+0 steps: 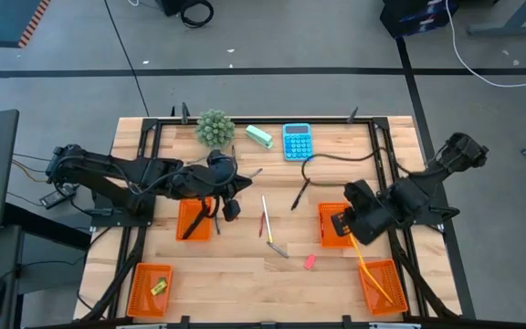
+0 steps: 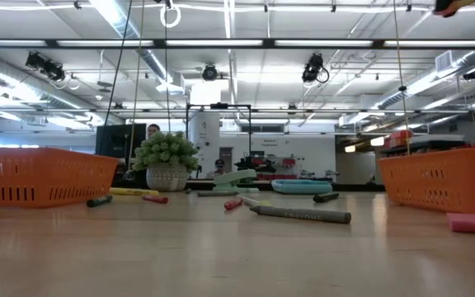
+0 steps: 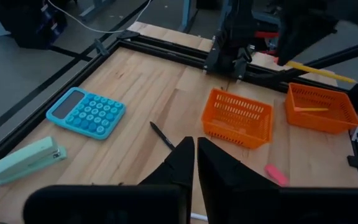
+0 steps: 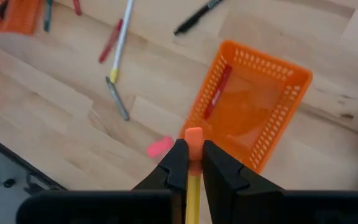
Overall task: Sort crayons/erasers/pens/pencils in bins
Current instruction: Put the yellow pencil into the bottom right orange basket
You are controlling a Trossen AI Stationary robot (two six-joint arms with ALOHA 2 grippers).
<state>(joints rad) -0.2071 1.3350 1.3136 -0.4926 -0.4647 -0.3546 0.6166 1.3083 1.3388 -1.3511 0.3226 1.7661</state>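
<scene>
- From the high view we see the left gripper [image 1: 229, 196] above the table, just beside the upper-left bin [image 1: 194, 219], which holds dark pens; the right gripper [image 1: 351, 226] sits over the bin [image 1: 335, 225] at centre right. A yellow pencil [image 1: 370, 270] slants from it toward the lower-right bin [image 1: 380, 285]. A green eraser [image 1: 159, 287] lies in the lower-left bin [image 1: 149, 290]; a pink eraser [image 1: 310, 261] rests on bare wood.
- At table height we see loose crayons [image 2: 232, 203] and a grey stick [image 2: 300, 214] (no gripper shows here).
- Through the left wrist camera we see the fingers [image 3: 180, 169] almost together with a thin slit between them, nothing grasped; a black pen [image 3: 162, 135] lies beyond, near the blue calculator [image 3: 86, 112].
- Through the right wrist camera we see the fingers [image 4: 178, 163] clenched on the pencil's orange end [image 4: 193, 140], above a bin holding a red crayon [image 4: 216, 93].
</scene>
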